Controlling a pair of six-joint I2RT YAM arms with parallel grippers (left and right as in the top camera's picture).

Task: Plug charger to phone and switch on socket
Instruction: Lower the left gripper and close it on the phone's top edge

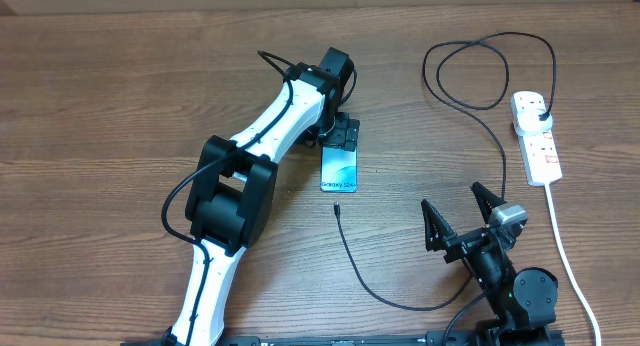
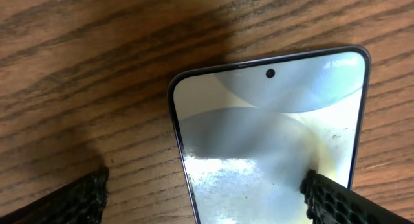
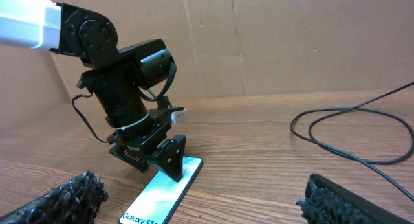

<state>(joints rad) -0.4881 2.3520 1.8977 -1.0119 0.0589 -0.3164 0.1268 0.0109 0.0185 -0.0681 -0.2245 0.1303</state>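
While the left fingers [image 1: 345, 136] hang spread wide over the top end of the phone [image 1: 340, 170], they grasp nothing. In the left wrist view, 1 pad sits out over the bare bench [image 1: 120, 106] to the phone's left. The other overlaps the phone's right edge, but I cannot tell whether it touches the glass. The phone lies flat, screen up, at the centre of the overhead frame. The right fingers [image 1: 432, 229], at lower right, are likewise spread and empty, well apart from everything.

The step in hand looks like the first one: steadying the phone so it can take the connector. The charger [image 1: 338, 210] is untouched. Its small tip lies just below the phone's bottom edge, apart from it, and its cable curves through the lower frame and loops to the upper right. Next, I judge, the left fingers must pin or clasp the phone. The right fingers must reach left, pinch the cable just behind the tip and line it up with the port.

No box or tray is present. The only holder is the socket [image 1: 540, 151] at right, whose upper outlet appears to hold the charger's black plug. Its switch positions are too small to read.
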